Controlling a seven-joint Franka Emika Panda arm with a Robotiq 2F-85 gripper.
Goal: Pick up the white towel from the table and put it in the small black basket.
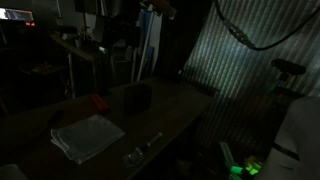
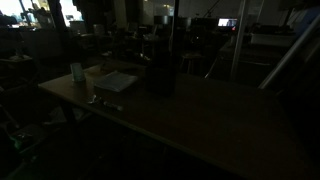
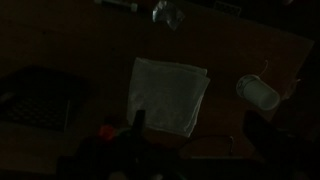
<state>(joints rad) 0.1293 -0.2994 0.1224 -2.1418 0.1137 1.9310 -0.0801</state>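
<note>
In an exterior view the white towel (image 1: 88, 137) lies flat on the table (image 1: 172, 106), at seven o'clock from the small black basket (image 1: 137, 97). In an exterior view the towel (image 2: 115, 80) lies at nine o'clock from the basket (image 2: 162, 72). In the wrist view the gripper (image 3: 197, 138) enters at six o'clock, its jaws spread and empty, just short of the towel.

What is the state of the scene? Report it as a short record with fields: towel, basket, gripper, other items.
light: very dim
white towel: folded, flat on the table, not gripped
small black basket: on the table, apart from the towel; contents cannot be told
gripper: open, above the towel, holding nothing
other: white cup beside the towel; small red object by the basket
</note>
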